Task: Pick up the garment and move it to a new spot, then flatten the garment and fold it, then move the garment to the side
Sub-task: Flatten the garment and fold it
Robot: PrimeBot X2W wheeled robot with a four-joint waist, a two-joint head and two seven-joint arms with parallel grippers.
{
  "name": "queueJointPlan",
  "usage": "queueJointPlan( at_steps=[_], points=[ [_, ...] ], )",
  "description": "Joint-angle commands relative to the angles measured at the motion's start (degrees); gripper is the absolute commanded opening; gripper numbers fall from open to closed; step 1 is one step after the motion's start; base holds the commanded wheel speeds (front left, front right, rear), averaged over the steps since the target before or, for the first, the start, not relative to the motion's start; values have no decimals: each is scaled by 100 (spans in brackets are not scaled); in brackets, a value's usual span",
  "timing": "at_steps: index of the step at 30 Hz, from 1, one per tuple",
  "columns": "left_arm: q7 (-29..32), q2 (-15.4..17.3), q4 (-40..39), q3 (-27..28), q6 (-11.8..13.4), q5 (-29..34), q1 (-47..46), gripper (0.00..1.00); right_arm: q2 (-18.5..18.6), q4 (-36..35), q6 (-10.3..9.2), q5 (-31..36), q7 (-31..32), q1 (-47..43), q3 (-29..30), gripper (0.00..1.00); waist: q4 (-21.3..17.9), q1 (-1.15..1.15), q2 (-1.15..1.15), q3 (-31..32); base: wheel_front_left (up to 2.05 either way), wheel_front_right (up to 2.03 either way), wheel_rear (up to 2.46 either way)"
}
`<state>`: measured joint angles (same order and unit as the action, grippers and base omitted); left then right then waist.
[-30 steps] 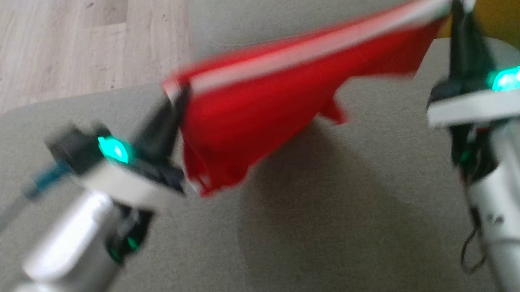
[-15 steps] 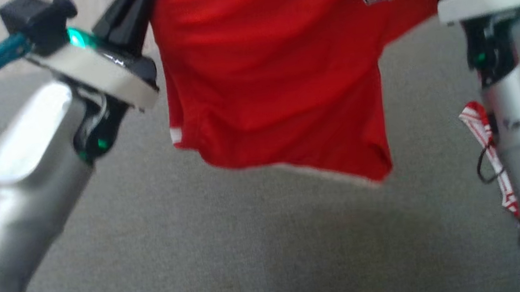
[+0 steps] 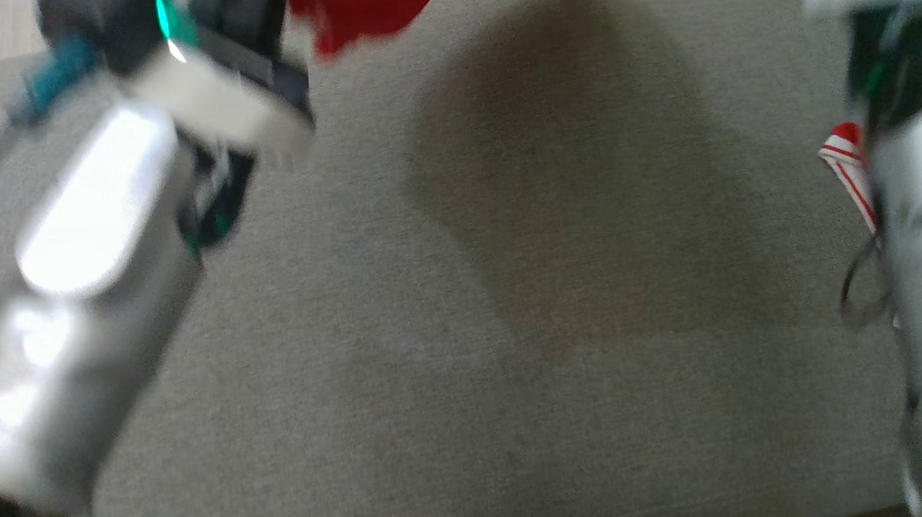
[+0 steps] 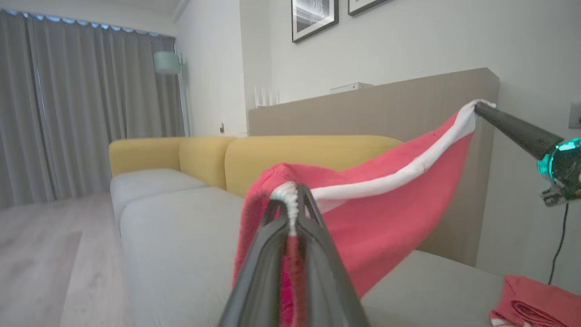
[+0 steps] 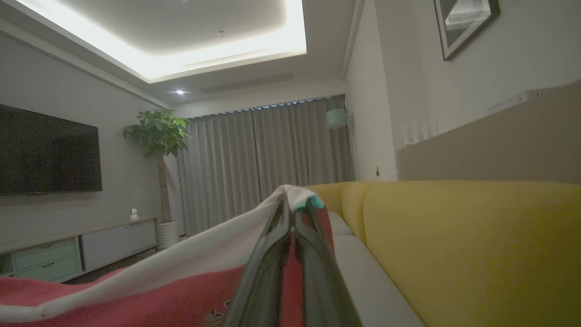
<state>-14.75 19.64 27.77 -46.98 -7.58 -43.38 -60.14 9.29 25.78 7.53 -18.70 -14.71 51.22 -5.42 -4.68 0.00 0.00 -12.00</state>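
Observation:
The garment is red with a white edge band and hangs in the air, stretched between my two grippers above the grey sofa seat. My left gripper is shut on a bunched end of the white band. My right gripper is shut on the band's other end, and its dark tip shows high at the right in the left wrist view. In the head view a red corner of the garment shows at the top edge, beside my left forearm. Its shadow falls on the seat.
Yellow backrests line the sofa's far side, with a wooden panel behind. Another red cloth lies on the seat at the right. A red and white striped piece shows beside my right forearm. Wood floor lies left.
The garment, held by both grippers throughout, has moved until nearly all of it is past the head view's top edge. The whole picture has shifted too, so the camera moved.

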Motion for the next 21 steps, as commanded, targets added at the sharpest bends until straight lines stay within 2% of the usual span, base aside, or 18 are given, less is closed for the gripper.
queueJointPlan(
  at_steps=[1,6,12,16,21],
  points=[
    [-22,235,-155,304,10,43,117,0,-137,-222,-4,-75,-28,-204,-87,0,-38,0,0,37,0,0,0],
    [-24,16,-351,924,10,116,2021,0,-195,-390,-4,-318,-29,-1866,-406,0,-147,0,0,180,0,0,0],
    [-24,-511,-583,1560,9,408,4065,0,-286,-554,-4,-575,-29,-3548,-587,0,-243,0,0,445,0,0,0],
    [-24,-854,-857,1919,9,577,5052,0,-285,-769,-4,-634,-29,-4328,-636,0,-238,0,0,734,0,0,0],
    [-24,-1064,-1149,2015,9,606,5894,0,-275,-959,-4,-712,-29,-5035,-581,0,-209,0,0,1087,0,0,0]
  ],
)
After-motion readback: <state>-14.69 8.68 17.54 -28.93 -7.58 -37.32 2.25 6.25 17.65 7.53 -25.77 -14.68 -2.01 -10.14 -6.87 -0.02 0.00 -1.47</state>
